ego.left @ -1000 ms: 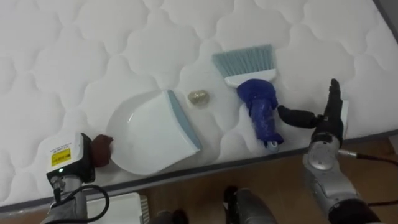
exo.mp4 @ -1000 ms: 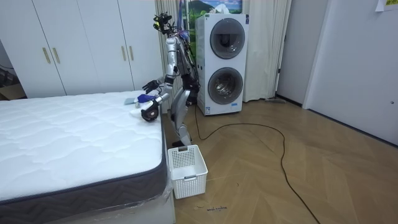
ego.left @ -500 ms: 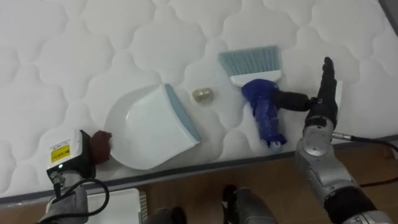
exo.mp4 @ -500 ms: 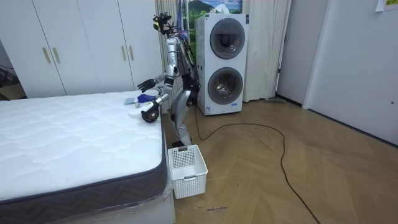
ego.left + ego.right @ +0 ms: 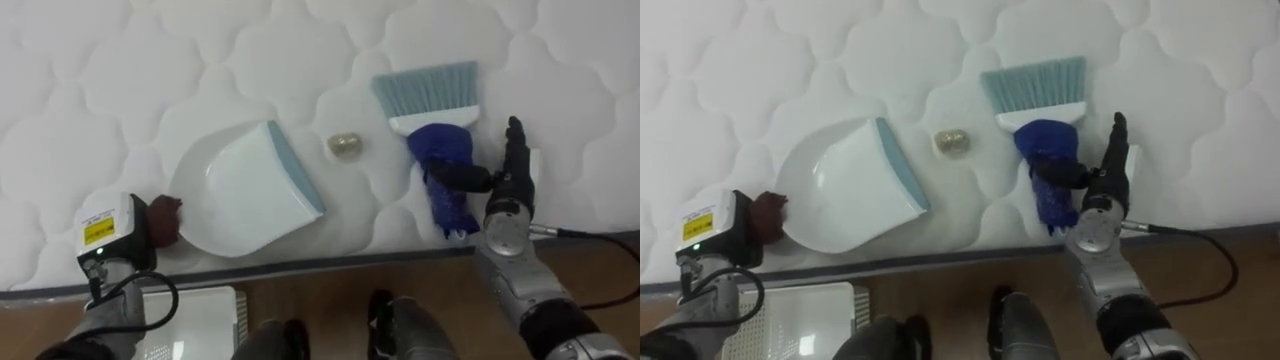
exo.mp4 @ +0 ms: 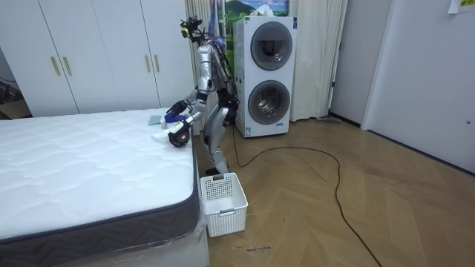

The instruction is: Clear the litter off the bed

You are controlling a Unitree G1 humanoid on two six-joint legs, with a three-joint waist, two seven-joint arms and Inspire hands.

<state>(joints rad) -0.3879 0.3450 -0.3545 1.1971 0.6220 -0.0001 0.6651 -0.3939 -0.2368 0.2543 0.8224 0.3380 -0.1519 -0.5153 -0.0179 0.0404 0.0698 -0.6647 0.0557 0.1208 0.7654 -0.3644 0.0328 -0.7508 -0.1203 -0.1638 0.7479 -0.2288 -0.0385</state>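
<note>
- Your right hand (image 5: 508,182) lay at the near edge of the white quilted mattress (image 5: 120,80), just right of the hand brush with a dark blue handle and pale blue bristles (image 5: 440,150). Its fingers were straight and its thumb reached onto the handle, so it was released and grasped nothing.
- The step in hand looked like taking up the brush. You would have done well to bring the palm against the handle's middle, not the tip by the mattress edge, and to curl the fingers fully round it before lifting.
- The small crumpled yellowish scrap (image 5: 345,146) lay between the brush and the pale blue lip of the round white plastic dustpan (image 5: 240,195), touching neither. A short stroke towards that lip seemed the right one, with the bristles kept low on the quilting.
- Your left hand (image 5: 150,228) was at the dustpan's rear end, near the mattress's near edge; I could not tell whether it held the pan.
- Counted: one brush, one dustpan, one scrap, and one white slatted plastic basket (image 6: 223,202) on the floor by the bed's corner.
</note>
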